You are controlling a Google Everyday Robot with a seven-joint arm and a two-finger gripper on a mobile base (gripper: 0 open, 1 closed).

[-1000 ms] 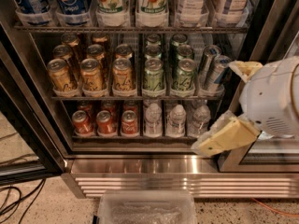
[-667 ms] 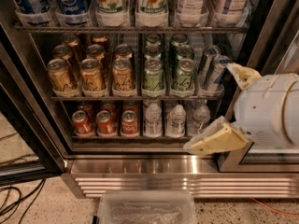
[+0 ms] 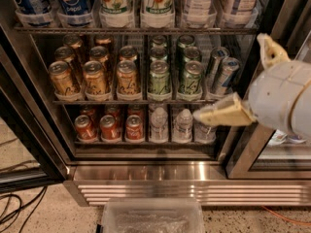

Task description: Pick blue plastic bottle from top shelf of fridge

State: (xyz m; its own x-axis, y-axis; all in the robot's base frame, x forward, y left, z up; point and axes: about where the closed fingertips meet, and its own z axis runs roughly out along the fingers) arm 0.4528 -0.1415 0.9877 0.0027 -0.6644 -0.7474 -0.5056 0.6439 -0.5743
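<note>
The fridge [image 3: 170,186] stands open in front of me. Its top shelf [image 3: 136,30] runs along the upper edge of the camera view and carries tall bottles in clear trays. Two blue plastic Pepsi bottles [image 3: 73,1] stand at its left end, with only their lower halves in view. To their right are green-labelled and white bottles. My gripper [image 3: 231,76] is at the right, in front of the middle and lower racks and below the top shelf. It is open and empty. One cream finger [image 3: 221,114] points left and the other [image 3: 269,50] points up.
Rows of gold and green cans [image 3: 126,76] fill the middle rack. Red cans and small water bottles [image 3: 160,125] fill the lower rack. A clear plastic bin [image 3: 150,217] sits on the floor in front of the base grille. Cables [image 3: 14,212] lie at the bottom left.
My gripper has turned, risen a little and moved slightly left. Its lower finger now points at the water bottles. Nothing in the fridge has moved.
</note>
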